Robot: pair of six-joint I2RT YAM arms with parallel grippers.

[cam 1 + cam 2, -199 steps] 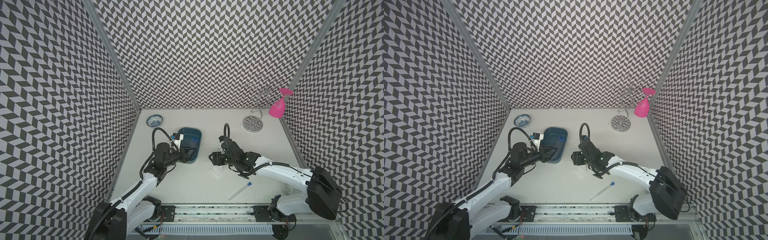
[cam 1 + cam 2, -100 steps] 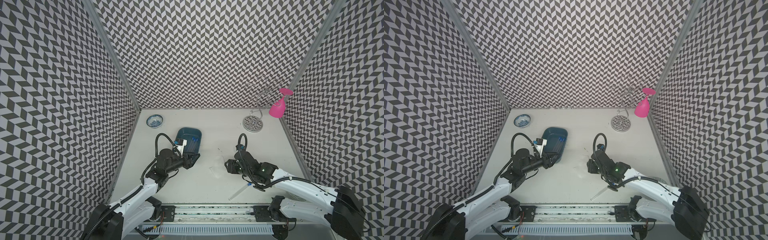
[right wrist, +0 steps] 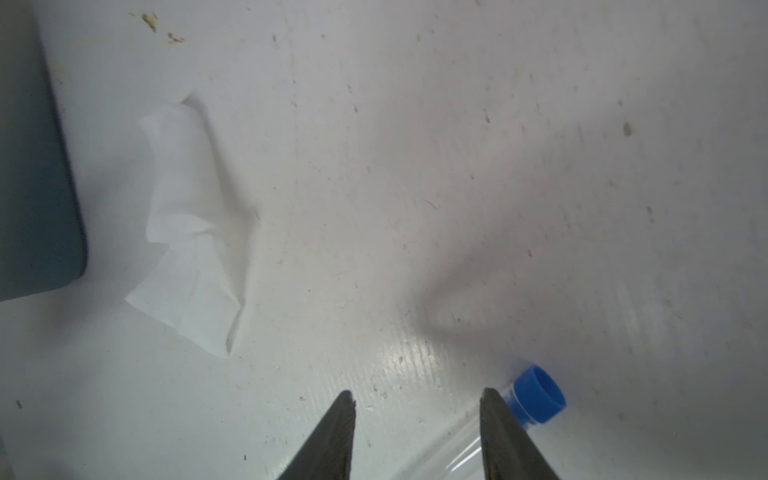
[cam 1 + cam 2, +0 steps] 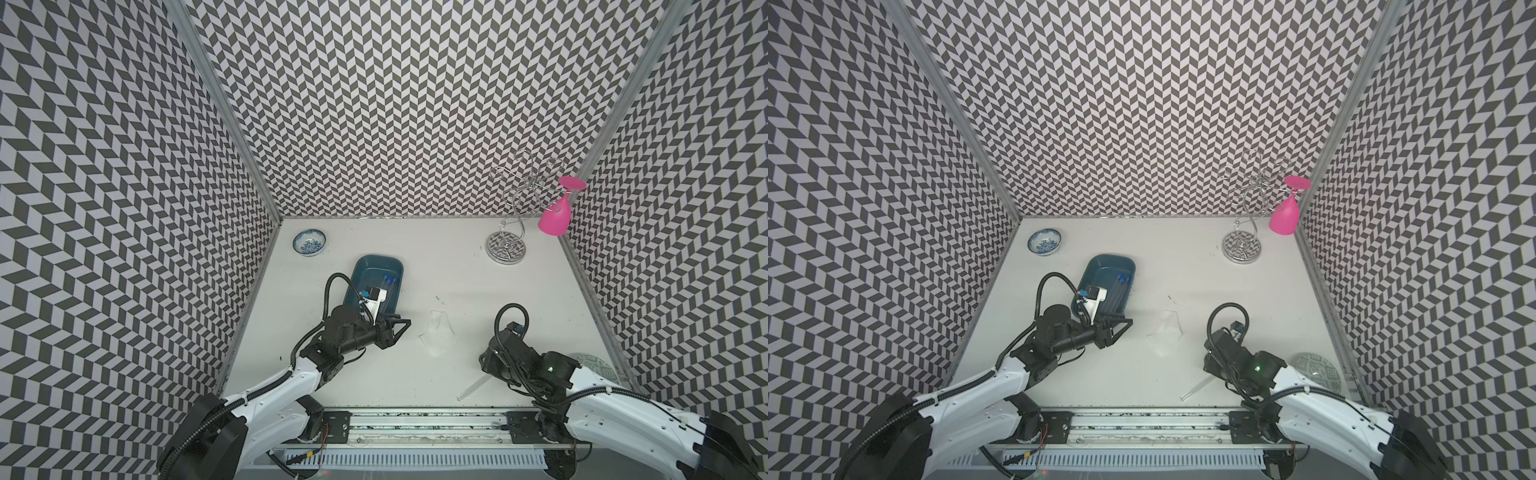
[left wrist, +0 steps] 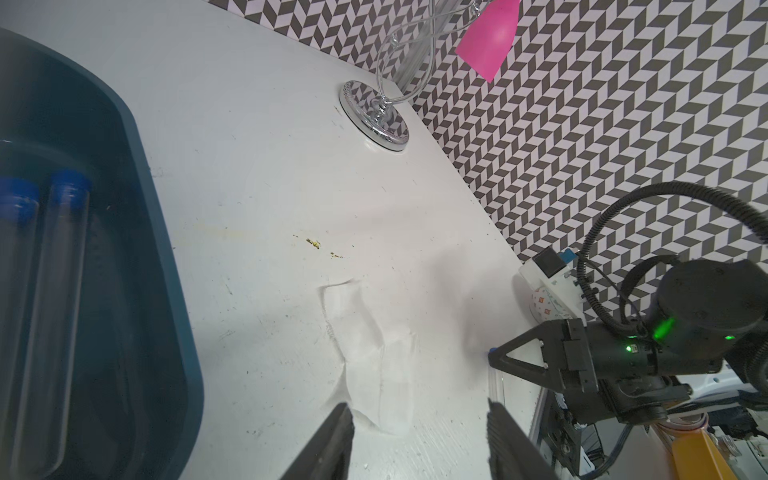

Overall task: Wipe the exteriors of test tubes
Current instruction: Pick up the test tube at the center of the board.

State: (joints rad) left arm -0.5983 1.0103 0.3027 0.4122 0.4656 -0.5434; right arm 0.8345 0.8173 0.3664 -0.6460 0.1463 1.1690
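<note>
Looking down on white table (image 4: 519, 299), everything placed off blue tray (image 4: 368, 272). Left gripper (image 4: 401, 330) just off tray's near corner, fingers spread wide, holding nothing. Right gripper (image 3: 415, 399) well away from tray, fingers parted too, nothing pinched; loose test tube (image 3: 528, 401) lies under one finger, cap poking out. Crumpled white wipe (image 4: 436, 336) near tray, between both grippers. More test tubes (image 5: 62, 291) lying side by side inside tray, blue caps on.

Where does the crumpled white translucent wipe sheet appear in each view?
In both top views: wipe sheet mid-table, between the arms.
Left wrist view: wipe sheet between the dark teal plastic tray and the right arm.
Right wrist view: wipe sheet between that tray and a blue-capped clear test tube.
Shared landmark: the tray.
</note>
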